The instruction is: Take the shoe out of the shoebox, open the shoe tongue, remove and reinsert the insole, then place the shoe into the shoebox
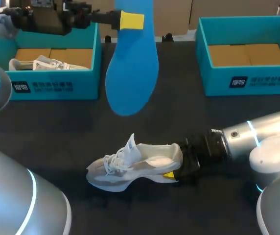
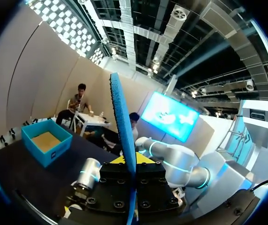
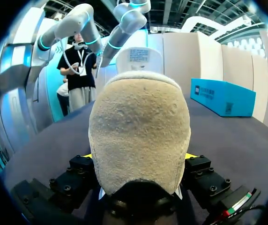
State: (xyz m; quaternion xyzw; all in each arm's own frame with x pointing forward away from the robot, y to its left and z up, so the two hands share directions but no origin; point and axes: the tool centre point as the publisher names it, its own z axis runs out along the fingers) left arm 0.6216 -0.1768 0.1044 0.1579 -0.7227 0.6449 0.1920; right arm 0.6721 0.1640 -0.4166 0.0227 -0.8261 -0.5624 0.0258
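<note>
A blue insole (image 1: 132,73) hangs toe-down above the table's far middle, and my left gripper (image 1: 131,21) is shut on its upper end. In the left wrist view the insole (image 2: 123,131) stands edge-on between the yellow tips. A grey and white shoe (image 1: 135,164) lies on the dark table (image 1: 57,127) with its toe to the left and its tongue raised. My right gripper (image 1: 175,169) is shut on its heel from the right. In the right wrist view the beige heel (image 3: 140,126) fills the space between the fingers, a yellow tip (image 3: 190,155) showing at its side.
A teal shoebox (image 1: 93,54) at the back left holds another pale shoe (image 1: 42,63). A second teal shoebox (image 1: 203,49), with only its brown floor showing, stands at the back right, and shows as the teal box (image 3: 223,96) in the left wrist view.
</note>
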